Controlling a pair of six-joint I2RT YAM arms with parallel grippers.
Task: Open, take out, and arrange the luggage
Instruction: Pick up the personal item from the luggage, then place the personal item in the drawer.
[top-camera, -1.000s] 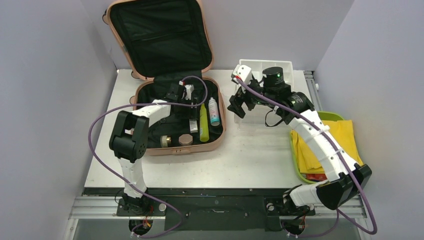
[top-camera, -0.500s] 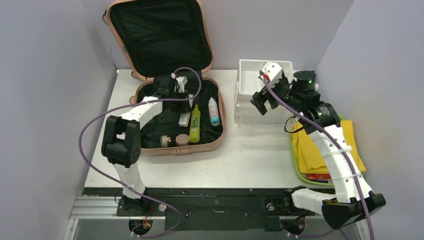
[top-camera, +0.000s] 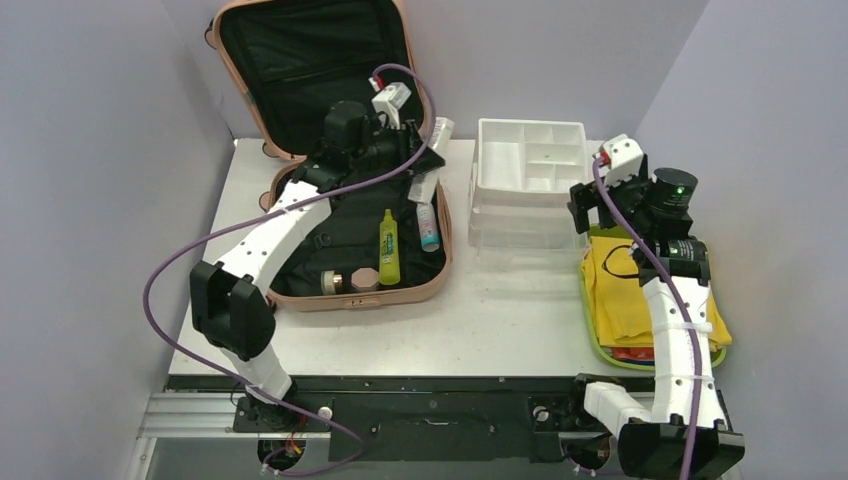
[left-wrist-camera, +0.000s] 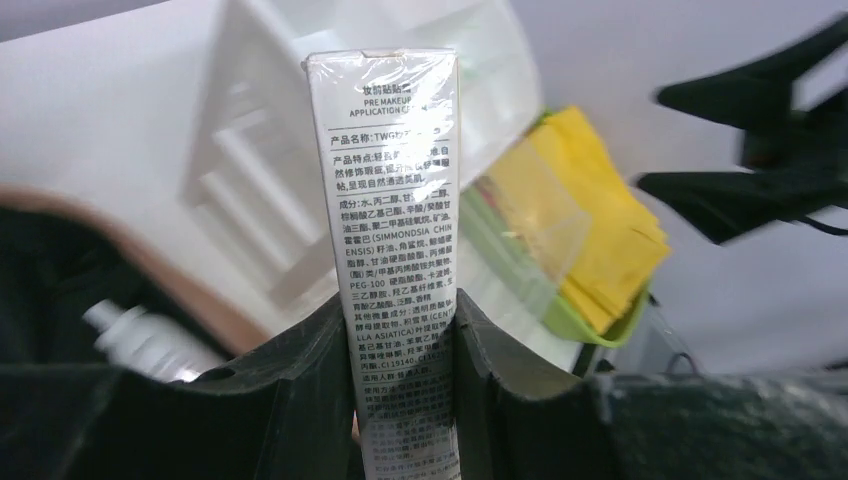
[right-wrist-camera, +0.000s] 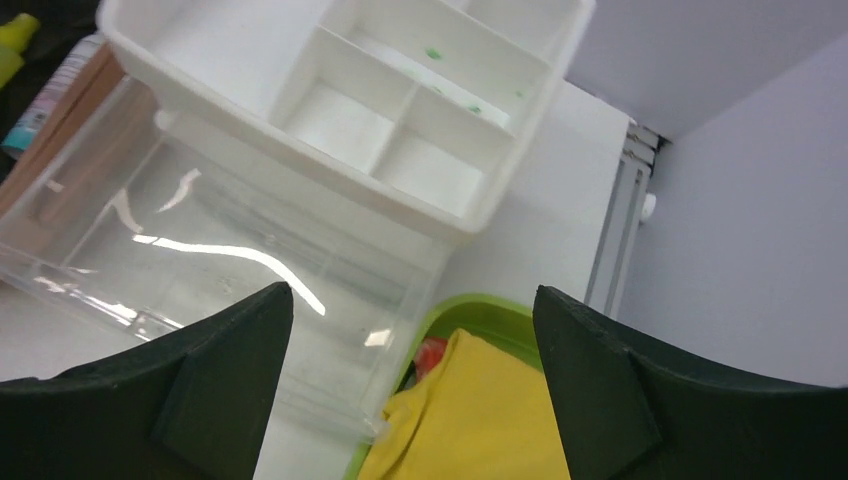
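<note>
While luggage (top-camera: 347, 297) gapes, left tool (left-wrist-camera: 398, 325) grips tube (left-wrist-camera: 385, 170).

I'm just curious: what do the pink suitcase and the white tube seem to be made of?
Suitcase: hard plastic shell by the look, smooth salmon-pink rim with rounded corners; black fabric lining inside the lid. Tube: probably soft plastic, glossy white with printed text and a flat crimped end.

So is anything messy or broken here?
Nothing looks broken or spilled. The only odd bit is a few tiny green specks inside one compartment of the white organizer, like stains or crumbs.
</note>
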